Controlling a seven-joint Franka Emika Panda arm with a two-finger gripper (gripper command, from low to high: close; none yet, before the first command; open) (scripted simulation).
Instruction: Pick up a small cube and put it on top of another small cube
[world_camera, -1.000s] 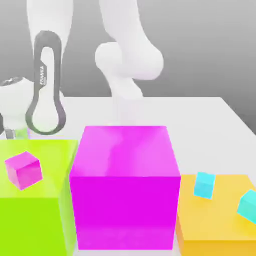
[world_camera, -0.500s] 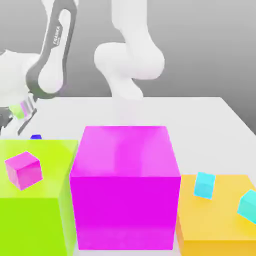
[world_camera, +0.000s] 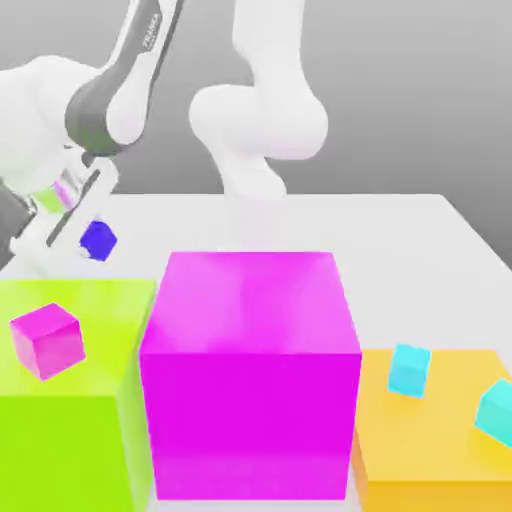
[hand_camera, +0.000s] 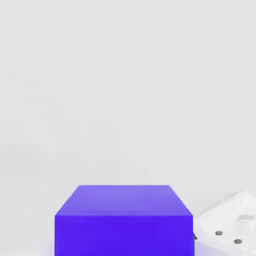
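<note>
The small dark blue cube (world_camera: 98, 240) is pinched in the gripper (world_camera: 88, 243), whose fingers are pressed in on it; the hand view shows the cube (hand_camera: 123, 220) up close against the pale surface (hand_camera: 125, 90). In the exterior view the cube hangs clear of the surface (world_camera: 400, 225), above its far part toward that view's left edge, behind the big lime block (world_camera: 70, 400). So the pick-up looks done, and the carry and the placing are what is left.

Candidate targets sit on the big blocks along the near edge. A small magenta cube (world_camera: 46, 340) rests on top of the lime block, closest to the held cube. Two small cyan cubes (world_camera: 409, 369) (world_camera: 495, 410) lie on the orange block (world_camera: 430, 450) toward the exterior view's right, well apart from the gripper. The big magenta block (world_camera: 250, 370) stands between lime and orange with nothing on its top. Which small cube is meant as the base cannot be told; the magenta one seems the shortest trip. The held cube has not yet touched any other cube
</note>
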